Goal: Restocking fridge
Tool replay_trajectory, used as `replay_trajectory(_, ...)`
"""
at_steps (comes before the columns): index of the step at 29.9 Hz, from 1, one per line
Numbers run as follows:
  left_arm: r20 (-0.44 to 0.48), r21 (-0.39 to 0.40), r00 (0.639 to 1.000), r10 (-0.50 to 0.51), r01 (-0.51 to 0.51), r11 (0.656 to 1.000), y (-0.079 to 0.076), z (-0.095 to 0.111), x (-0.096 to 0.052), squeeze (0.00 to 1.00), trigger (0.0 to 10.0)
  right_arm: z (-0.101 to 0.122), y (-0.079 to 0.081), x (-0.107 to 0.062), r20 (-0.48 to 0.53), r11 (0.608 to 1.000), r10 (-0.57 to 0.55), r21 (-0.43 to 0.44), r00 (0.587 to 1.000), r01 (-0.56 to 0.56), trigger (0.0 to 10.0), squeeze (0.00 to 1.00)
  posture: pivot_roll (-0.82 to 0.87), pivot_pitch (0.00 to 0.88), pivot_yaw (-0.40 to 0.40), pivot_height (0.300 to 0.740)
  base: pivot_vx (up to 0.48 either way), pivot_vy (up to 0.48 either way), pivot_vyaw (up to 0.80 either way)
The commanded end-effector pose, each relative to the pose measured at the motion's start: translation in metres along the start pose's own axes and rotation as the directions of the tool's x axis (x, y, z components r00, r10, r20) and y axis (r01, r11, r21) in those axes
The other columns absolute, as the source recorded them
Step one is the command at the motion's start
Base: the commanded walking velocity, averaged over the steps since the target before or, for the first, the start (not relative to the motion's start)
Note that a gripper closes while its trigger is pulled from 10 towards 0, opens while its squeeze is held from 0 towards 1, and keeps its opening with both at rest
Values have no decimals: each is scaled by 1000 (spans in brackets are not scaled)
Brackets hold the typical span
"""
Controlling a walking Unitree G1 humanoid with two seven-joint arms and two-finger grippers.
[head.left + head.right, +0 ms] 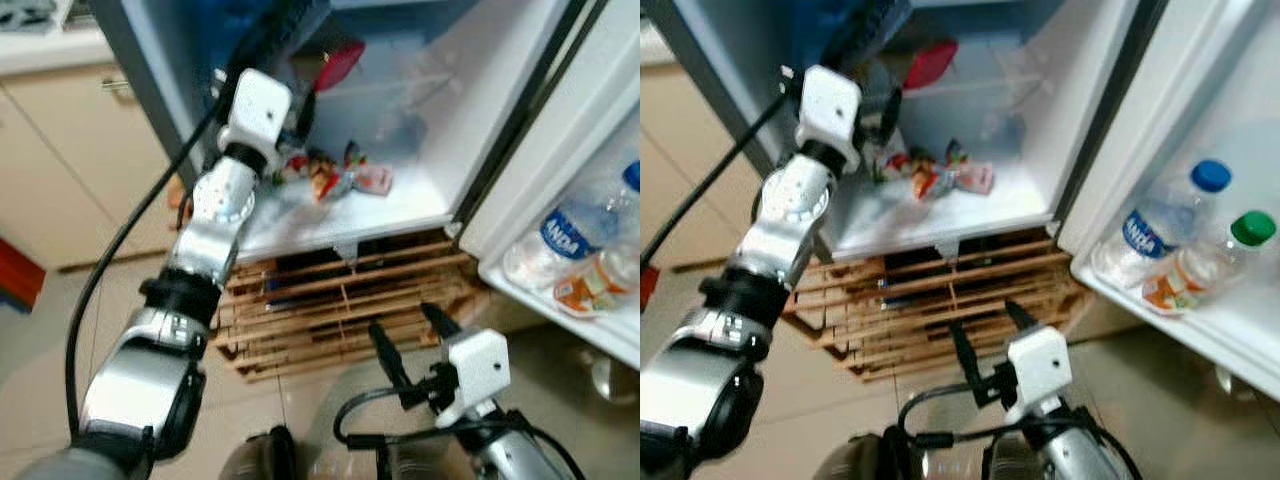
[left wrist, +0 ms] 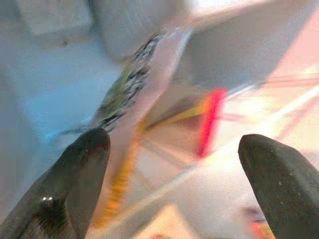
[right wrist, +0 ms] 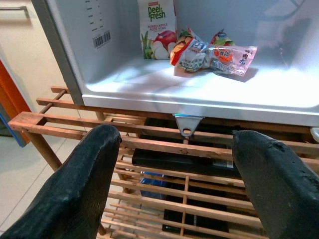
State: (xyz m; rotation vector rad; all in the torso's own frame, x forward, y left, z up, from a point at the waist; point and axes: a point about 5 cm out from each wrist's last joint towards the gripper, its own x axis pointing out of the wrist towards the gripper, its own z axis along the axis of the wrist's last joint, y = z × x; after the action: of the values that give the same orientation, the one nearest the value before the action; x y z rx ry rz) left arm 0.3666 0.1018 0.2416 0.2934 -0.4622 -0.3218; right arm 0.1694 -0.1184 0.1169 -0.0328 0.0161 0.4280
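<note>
My left arm reaches up into the open fridge [image 1: 420,205]. Its gripper [image 2: 174,144] is open, fingers wide apart, with a blurred pale packet [image 2: 144,74] just ahead, close to one finger. A red packet [image 1: 340,62] is beside that gripper inside the fridge. Several snack packets [image 1: 335,178] lie on the white fridge floor, and a juice carton [image 3: 157,27] stands behind them. My right gripper [image 1: 403,322] is low in front of the fridge, open and holding nothing.
A slatted wooden rack [image 1: 330,300] sits under the fridge. The open door on the right holds a blue-capped water bottle [image 1: 1160,235] and a green-capped bottle [image 1: 1200,275] on its shelf. Beige cabinets [image 1: 60,150] stand at the left. Tiled floor lies below.
</note>
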Motion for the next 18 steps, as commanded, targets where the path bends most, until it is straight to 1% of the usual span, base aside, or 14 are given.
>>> replay_trajectory(1,70,-21,995,-69,71,997,-15,22,-6,0,10000,-4,-3,7,10,1000,6,9,1000,-6,10000,0,-193,91,34,740,0,0,0)
replay_trajectory(2,70,-21,995,-69,71,997,-15,22,-6,0,10000,-4,-3,7,10,1000,6,9,1000,-6,10000,0,-193,91,34,740,0,0,0)
replay_trajectory(4,145,-51,986,-77,85,995,-21,38,-11,0,10000,-3,-4,14,29,1000,16,3,999,-17,10000,0,-182,67,32,740,0,0,0)
replay_trajectory(5,145,-51,986,-77,85,995,-21,38,-11,0,10000,-3,-4,14,29,1000,16,3,999,-17,10000,0,-182,67,32,740,0,0,0)
replay_trajectory(8,144,-128,987,-76,95,987,-26,41,-25,0,10000,-2,-6,22,52,1000,13,-6,999,-13,10000,0,-175,32,39,740,0,0,0)
replay_trajectory(9,63,-202,995,-80,91,975,-31,31,-49,0,10000,0,-10,26,70,1000,1,-12,998,0,10000,0,-173,10,43,740,0,0,0)
replay_trajectory(10,4,-222,996,-92,90,971,-33,22,-63,0,10000,1,-12,27,78,1000,-10,-14,997,11,10000,0,-170,0,44,740,0,0,0)
replay_trajectory(11,4,-222,996,-92,90,971,-33,22,-63,0,10000,1,-12,27,78,1000,-10,-14,997,11,10000,0,-170,0,44,740,0,0,0)
replay_trajectory(12,-78,-253,990,-114,91,963,-37,9,-89,0,10000,0,-19,26,82,999,-43,-11,996,44,10000,0,-162,0,42,740,0,0,0)
replay_trajectory(13,-78,-253,990,-114,91,963,-37,9,-89,0,10000,0,-19,26,82,999,-43,-11,996,44,10000,0,-162,0,42,740,0,0,0)
replay_trajectory(15,-126,-246,984,-124,90,965,-38,3,-110,0,10000,-4,-26,23,74,997,-79,-3,994,80,10000,0,-146,0,35,740,0,0,0)
replay_trajectory(16,-126,-246,984,-124,90,965,-38,3,-110,0,10000,-4,-26,23,74,997,-79,-3,994,80,10000,0,-146,0,35,740,0,0,0)
replay_trajectory(17,-177,-233,978,-111,68,970,-35,-5,-129,0,10000,-13,-35,18,48,994,-111,-5,993,111,10000,0,-134,0,30,740,0,0,0)
replay_trajectory(18,-195,-230,976,-98,51,972,-34,-10,-140,0,10000,-17,-39,16,37,992,-122,-9,992,122,10000,0,-133,0,29,740,0,0,0)
